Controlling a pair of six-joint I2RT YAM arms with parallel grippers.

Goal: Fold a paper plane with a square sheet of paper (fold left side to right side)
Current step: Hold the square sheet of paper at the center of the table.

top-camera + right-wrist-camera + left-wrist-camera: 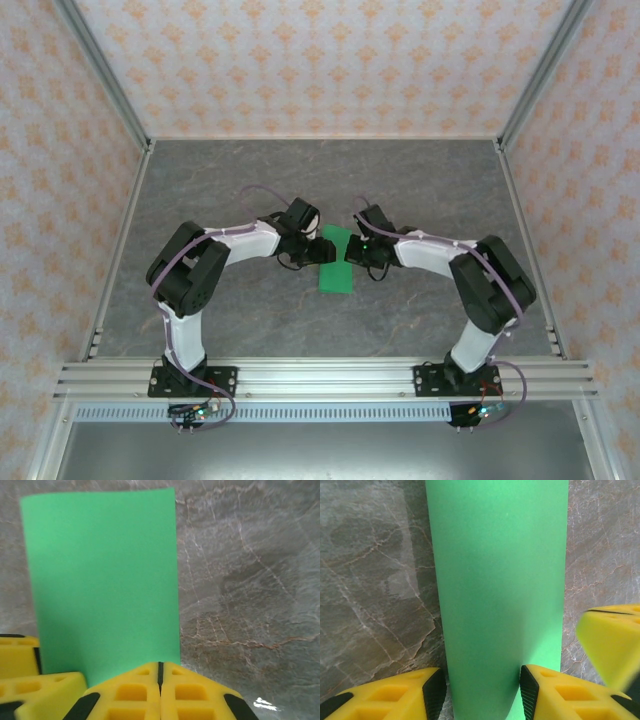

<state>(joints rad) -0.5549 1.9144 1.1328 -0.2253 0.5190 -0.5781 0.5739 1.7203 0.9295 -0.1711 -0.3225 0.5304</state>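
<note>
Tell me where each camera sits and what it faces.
Top external: above and behind, facing down on grey marbled table, left arm, right arm, thin bright green paper sheet.
Left wrist: looks past open left gripper straddling the sheet.
Right wrist: looks past shut right gripper onto the sheet.
Shared: all show the sheet.

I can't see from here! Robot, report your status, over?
Left gripper open, astride the green paper. Right gripper shut at its edge. Paper a flat rectangle on the table.
</note>
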